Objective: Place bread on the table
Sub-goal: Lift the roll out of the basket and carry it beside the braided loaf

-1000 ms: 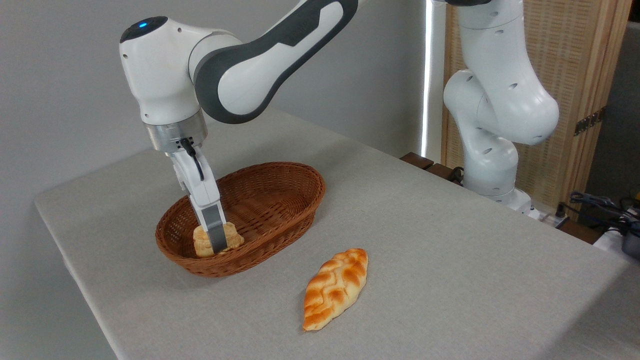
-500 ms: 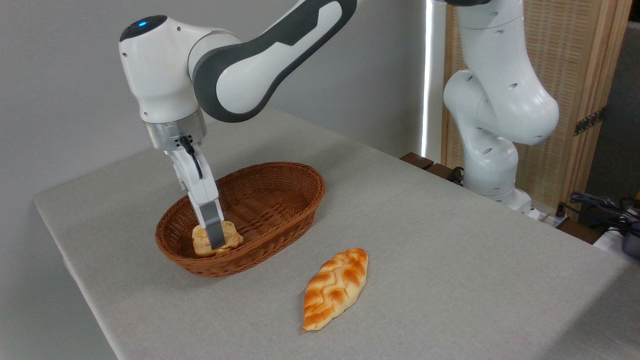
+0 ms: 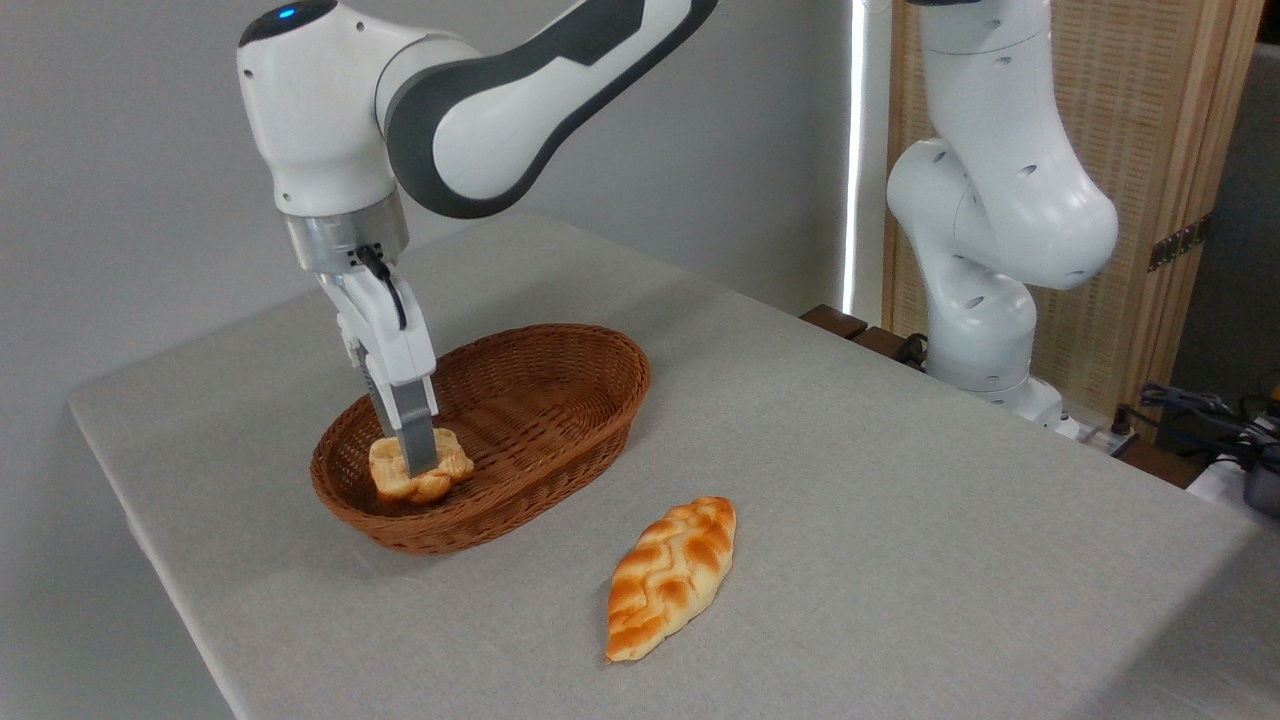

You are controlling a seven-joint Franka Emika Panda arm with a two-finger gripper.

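The bread (image 3: 440, 473), a small pale-yellow bun with wrinkled golden-brown sides, hangs just above the floor of the brown wicker basket (image 3: 560, 400), at its near-left end. My gripper (image 3: 417, 462) points straight down and is shut on the bun; the near grey finger (image 3: 412, 430) crosses its front and the far finger is hidden behind it. The light grey table (image 3: 850, 480) carries the basket on its left half.
An orange-brown braided loaf (image 3: 671, 577) lies on the cloth in front of and to the right of the basket. The white arm's base (image 3: 985, 330) stands at the table's far right edge, with cables (image 3: 1200, 410) and a wooden screen (image 3: 1150, 150) behind it.
The gripper has risen and shifted slightly left, and the bun has come up with it off the basket floor. The braided loaf and the basket have not moved.
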